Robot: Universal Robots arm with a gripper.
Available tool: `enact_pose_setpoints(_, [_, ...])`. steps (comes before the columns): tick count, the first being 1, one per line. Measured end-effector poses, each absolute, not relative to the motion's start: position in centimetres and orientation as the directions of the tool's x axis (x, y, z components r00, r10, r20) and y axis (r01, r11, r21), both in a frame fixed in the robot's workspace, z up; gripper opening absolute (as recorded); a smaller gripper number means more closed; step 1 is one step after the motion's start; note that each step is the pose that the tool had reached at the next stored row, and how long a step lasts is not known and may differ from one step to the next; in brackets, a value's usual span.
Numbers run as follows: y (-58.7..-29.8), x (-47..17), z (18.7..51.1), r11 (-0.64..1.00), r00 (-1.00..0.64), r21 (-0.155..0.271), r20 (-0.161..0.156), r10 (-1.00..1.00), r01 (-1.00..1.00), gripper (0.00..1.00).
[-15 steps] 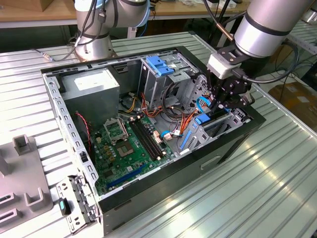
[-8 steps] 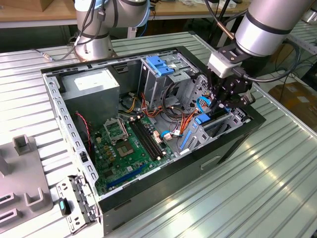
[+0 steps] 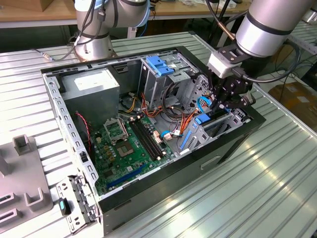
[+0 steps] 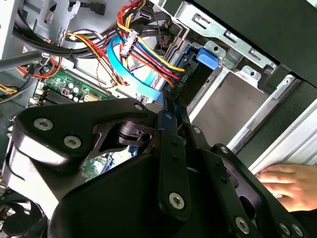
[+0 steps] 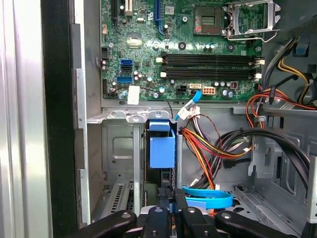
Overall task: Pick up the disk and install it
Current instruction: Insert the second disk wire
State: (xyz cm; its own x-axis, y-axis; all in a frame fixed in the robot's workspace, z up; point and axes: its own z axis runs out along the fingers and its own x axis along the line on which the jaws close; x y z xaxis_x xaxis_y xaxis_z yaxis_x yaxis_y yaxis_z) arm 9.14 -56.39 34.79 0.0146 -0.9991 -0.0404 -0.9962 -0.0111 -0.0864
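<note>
Disk sits on edge in the drive bay of the open computer case, just ahead of my gripper, with its blue rail facing me in the first wrist view. In the second wrist view I see the gripper with its fingers drawn narrow onto the disk's near edge, pinching it. Beyond the fingertips lie the motherboard and, off to one side, a bundle of coloured cables with a flat blue cable looping close beside the fingers. Behind the gripper, outside the case wall, a person's hand rests on the ribbed table.
</note>
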Motion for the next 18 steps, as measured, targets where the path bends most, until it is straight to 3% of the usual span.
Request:
enact_pose_setpoints(14, [-56.4,9.1,34.0,-0.011,0.015,-0.087,-0.045,-0.999,-0.996,0.16])
enact_pose_setpoints(16, [-56.4,9.1,34.3,-0.011,0.015,-0.087,-0.045,-0.999,-0.996,0.24])
enact_pose_setpoints(18, [-56.4,9.1,35.6,-0.011,0.015,-0.087,-0.044,-0.999,-0.996,0.24])
